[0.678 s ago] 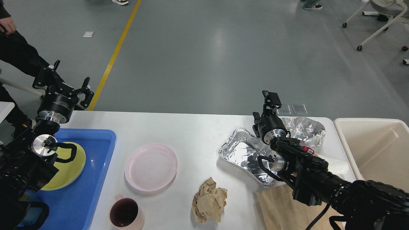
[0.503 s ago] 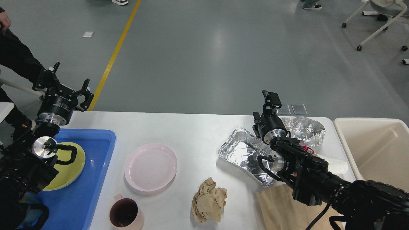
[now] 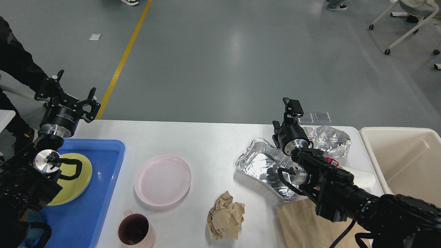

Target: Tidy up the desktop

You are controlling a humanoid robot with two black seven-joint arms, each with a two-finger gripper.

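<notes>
The white desktop (image 3: pixel 206 137) holds a pink plate (image 3: pixel 162 180), a pink mug (image 3: pixel 135 231), a crumpled brown paper ball (image 3: pixel 225 216), a foil tray (image 3: pixel 262 165), crumpled foil (image 3: pixel 327 137) and a brown paper bag (image 3: pixel 303 224). A yellow-green plate (image 3: pixel 77 179) lies in the blue tray (image 3: pixel 100 193) at the left. My left gripper (image 3: pixel 70 93) hangs open and empty above the tray's far left corner. My right gripper (image 3: pixel 292 109) stands above the foil tray's far edge; it is open, and its fingers show as separate dark pieces.
A cream bin (image 3: pixel 399 155) stands off the desktop's right end. A white roll (image 3: pixel 360 177) and a small red item (image 3: pixel 331 161) lie beside my right arm. A person in dark clothes (image 3: pixel 17 65) stands at the far left.
</notes>
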